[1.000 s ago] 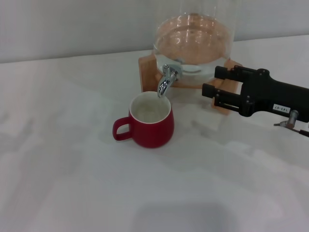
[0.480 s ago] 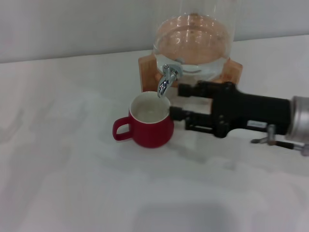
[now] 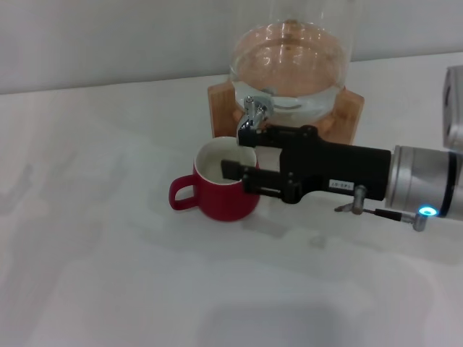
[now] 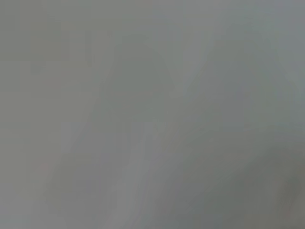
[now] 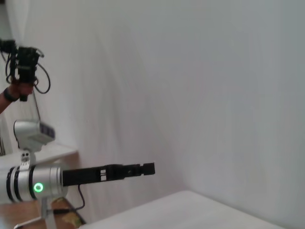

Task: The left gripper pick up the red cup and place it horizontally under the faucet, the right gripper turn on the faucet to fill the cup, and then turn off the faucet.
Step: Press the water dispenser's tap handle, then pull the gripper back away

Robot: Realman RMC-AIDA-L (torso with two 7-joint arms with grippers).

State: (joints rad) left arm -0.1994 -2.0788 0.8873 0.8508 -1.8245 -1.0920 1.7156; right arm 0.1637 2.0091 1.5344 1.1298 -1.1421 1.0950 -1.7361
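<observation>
The red cup [image 3: 215, 194] stands upright on the white table, its handle pointing to the view's left, directly below the faucet [image 3: 254, 110]. My right gripper [image 3: 238, 152] reaches in from the right with its jaws apart. The upper jaw sits at the faucet's spout and hides the spout's tip. The lower jaw hangs over the cup's mouth. My left gripper is out of the head view. It shows far off in the right wrist view [image 5: 147, 168], held out level on an arm with a green light. The left wrist view shows only grey blur.
The glass dispenser [image 3: 291, 61] holds liquid and rests on a wooden stand [image 3: 220, 108] at the back of the table [image 3: 101, 238]. A grey wall runs behind it. The right arm's silver section [image 3: 427, 181] spans the right side.
My right gripper has moved left, from beside the wooden stand to the faucet and over the cup. The cup has not moved.
</observation>
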